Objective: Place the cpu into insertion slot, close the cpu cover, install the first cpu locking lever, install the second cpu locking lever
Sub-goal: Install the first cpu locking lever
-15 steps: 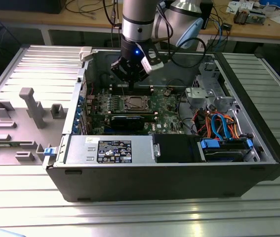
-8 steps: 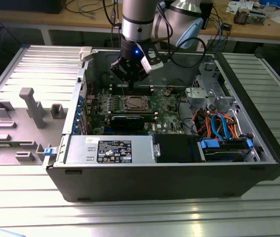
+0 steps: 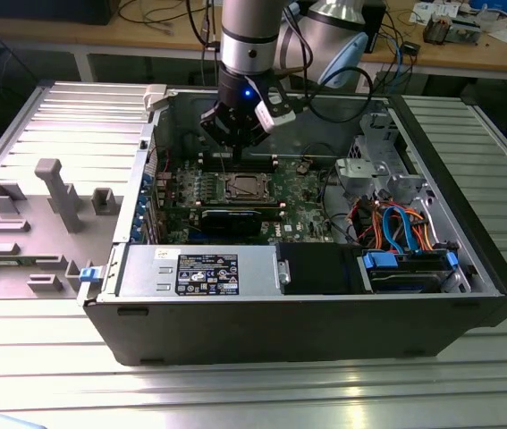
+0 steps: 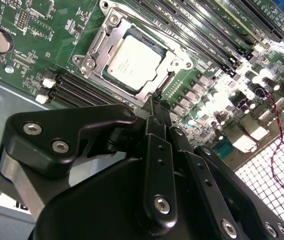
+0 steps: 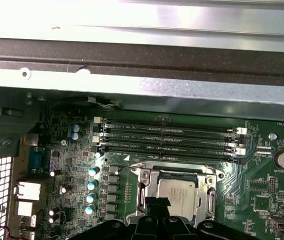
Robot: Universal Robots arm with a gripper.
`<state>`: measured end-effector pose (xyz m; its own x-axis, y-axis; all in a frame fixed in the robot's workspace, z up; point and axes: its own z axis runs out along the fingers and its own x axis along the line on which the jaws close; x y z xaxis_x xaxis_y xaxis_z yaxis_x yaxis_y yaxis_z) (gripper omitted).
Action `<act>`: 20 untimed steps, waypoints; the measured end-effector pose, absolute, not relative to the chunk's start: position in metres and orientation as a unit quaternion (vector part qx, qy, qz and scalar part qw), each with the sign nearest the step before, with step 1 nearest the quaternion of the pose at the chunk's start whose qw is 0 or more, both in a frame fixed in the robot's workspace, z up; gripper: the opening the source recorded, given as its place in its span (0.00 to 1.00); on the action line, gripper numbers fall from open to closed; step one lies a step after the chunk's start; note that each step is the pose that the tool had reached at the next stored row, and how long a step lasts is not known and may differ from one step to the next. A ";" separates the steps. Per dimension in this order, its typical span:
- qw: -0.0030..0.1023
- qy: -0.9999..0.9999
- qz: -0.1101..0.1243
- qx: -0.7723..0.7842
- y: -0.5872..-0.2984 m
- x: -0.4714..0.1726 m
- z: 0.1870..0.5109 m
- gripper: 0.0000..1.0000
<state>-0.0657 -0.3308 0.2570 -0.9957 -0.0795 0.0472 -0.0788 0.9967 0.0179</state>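
Inside the open case, which lies on its side so the board faces up at the arm, the gripper hangs right over the edge of the slot. Its fingers are pinched all the way together with nothing between them. My guess is that's on purpose: shut like that they make one narrow tip, handy for poking at something thin rather than grabbing it.

The cpu is already sitting flat in the slot, silver top up, next to the long black memory slots. The cover is down around it, with the chip showing through the window, so the frame looks like it's pinning the chip in place.

In the first wrist view the fingertips sit just beside the near edge of the cover, and what looks like a thin wire lever pokes out at a far corner of the slot. I can't tell whether either lever is hooked down, or whether the tip is actually touching metal or just hovering. Going by how things lie, I'd say we're at the lever part of the job.
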 end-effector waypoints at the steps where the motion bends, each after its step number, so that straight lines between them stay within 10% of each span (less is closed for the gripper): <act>1: 0.024 -0.999 -0.008 0.040 -0.330 -0.066 0.257 0.11; 20: 0.024 -0.999 -0.008 0.040 -0.326 -0.081 0.257 0.11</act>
